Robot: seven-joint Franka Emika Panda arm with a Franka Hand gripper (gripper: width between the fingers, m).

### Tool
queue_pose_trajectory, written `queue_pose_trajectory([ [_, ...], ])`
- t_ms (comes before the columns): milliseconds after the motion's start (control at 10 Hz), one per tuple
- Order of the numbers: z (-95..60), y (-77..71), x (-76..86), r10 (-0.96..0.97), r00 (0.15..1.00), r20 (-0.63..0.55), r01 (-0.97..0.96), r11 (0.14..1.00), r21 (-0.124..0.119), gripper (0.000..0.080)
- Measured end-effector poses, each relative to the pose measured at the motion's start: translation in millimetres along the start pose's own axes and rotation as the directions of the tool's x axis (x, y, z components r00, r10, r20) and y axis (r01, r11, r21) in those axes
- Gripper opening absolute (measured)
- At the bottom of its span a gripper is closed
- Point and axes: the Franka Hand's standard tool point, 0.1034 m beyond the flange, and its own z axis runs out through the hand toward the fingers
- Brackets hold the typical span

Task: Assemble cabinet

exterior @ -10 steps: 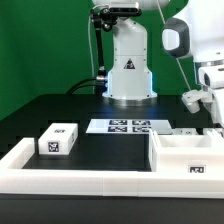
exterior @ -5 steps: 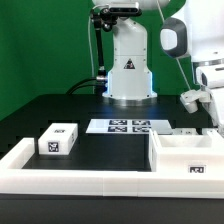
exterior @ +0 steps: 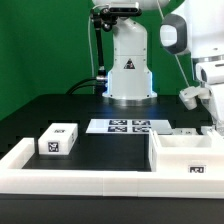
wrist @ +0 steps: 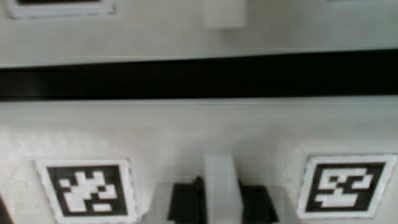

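My gripper (exterior: 213,104) hangs in the air at the exterior view's right edge, partly cut off by the frame. It appears shut on a white tagged cabinet piece (exterior: 191,96). In the wrist view two dark fingers (wrist: 185,200) flank a white ridge of that piece (wrist: 217,170). One black-and-white tag sits on each side of the ridge (wrist: 86,190). The open white cabinet box (exterior: 185,152) stands on the table in front of the gripper. A small white tagged cabinet block (exterior: 58,138) lies at the exterior view's left.
The marker board (exterior: 130,126) lies in the middle of the black table before the robot base (exterior: 130,75). A long low white border rail (exterior: 90,178) runs along the front. A small tagged part (exterior: 184,131) lies behind the box.
The gripper has closed on the white piece. Nothing else has moved.
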Motion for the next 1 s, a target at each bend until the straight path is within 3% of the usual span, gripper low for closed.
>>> queue_pose_trajectory([
  [300,-40.3,10.3,-19.9,-0.014,0.998,0.059,0.014,1.000,-0.013,0.0062],
  [500,-40.0,11.0,-36.6,0.002,0.998,0.063,-0.001,1.000,-0.008,0.0064],
  [900,-39.4,10.7,-37.1,0.007,0.998,0.063,-0.006,1.000,-0.007,0.0064],
  [1000,-40.5,11.6,-43.7,-0.008,0.998,0.065,0.008,1.000,-0.006,0.0064],
])
